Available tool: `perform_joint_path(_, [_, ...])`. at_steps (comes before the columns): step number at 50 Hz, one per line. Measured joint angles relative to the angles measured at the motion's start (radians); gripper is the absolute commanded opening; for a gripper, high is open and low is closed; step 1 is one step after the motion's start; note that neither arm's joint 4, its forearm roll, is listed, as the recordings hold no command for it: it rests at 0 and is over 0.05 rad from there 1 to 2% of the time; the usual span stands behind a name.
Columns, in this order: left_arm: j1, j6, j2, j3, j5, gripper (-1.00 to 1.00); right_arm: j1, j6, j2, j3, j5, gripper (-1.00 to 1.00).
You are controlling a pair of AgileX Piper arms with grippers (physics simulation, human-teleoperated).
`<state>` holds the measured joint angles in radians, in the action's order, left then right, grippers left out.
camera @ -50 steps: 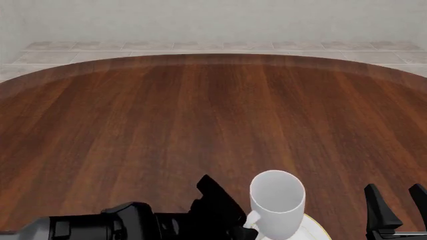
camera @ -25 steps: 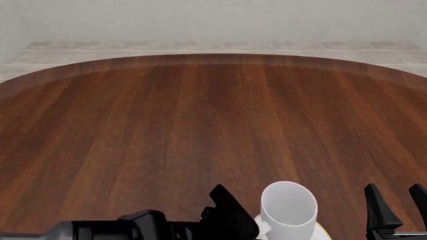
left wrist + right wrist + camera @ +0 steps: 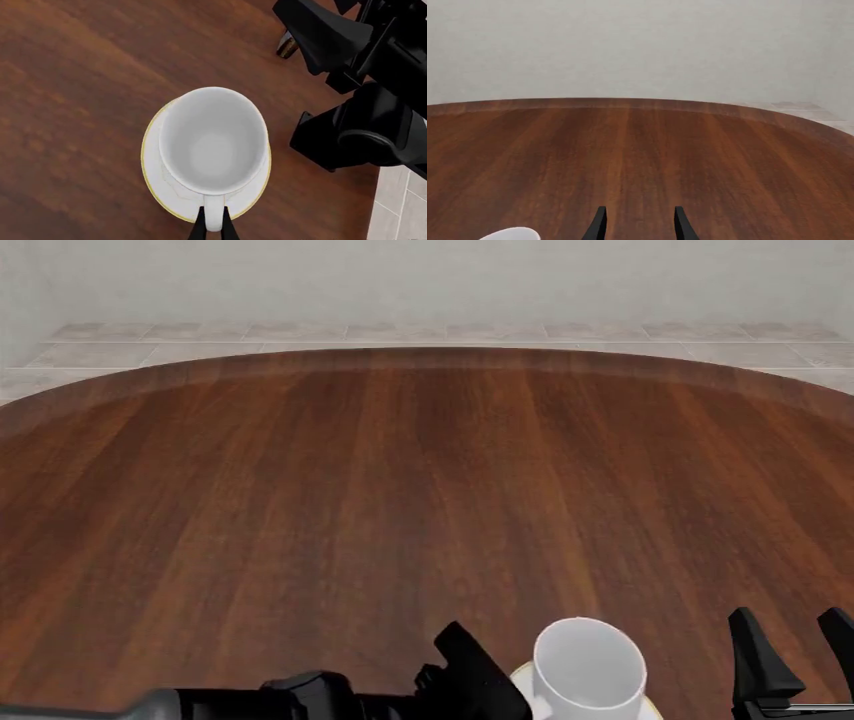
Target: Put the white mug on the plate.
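The white mug [image 3: 212,142] is seen from above, directly over the plate [image 3: 152,172], whose yellow-gold rim line shows around it. I cannot tell whether the mug rests on the plate. My left gripper [image 3: 212,224] is shut on the mug's handle. In the front view the mug [image 3: 590,664] sits at the near edge, with slivers of the plate [image 3: 519,673] beside it and the left arm [image 3: 461,680] to its left. To the mug's right, my right gripper [image 3: 795,648] is open and holds nothing. Its wrist view shows the spread gripper [image 3: 639,226] and a bit of the mug's rim [image 3: 510,234].
The round dark wooden table [image 3: 400,490] stretches ahead, ending at a tiled floor [image 3: 441,335] and a pale wall. The right arm's black body [image 3: 363,75] stands close beside the plate.
My left arm has carried the mug to the right and nearer, so that it covers more of the plate. The right gripper has not moved.
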<state>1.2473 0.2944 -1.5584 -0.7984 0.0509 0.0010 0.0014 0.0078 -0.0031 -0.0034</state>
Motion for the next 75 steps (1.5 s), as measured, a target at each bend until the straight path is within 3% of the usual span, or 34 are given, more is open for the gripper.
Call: perform_joint_path(75, [0.018,-0.031,-0.125,-0.005,-0.055,-1.00,0.000,0.000,0.000,0.000,0.000,1.00])
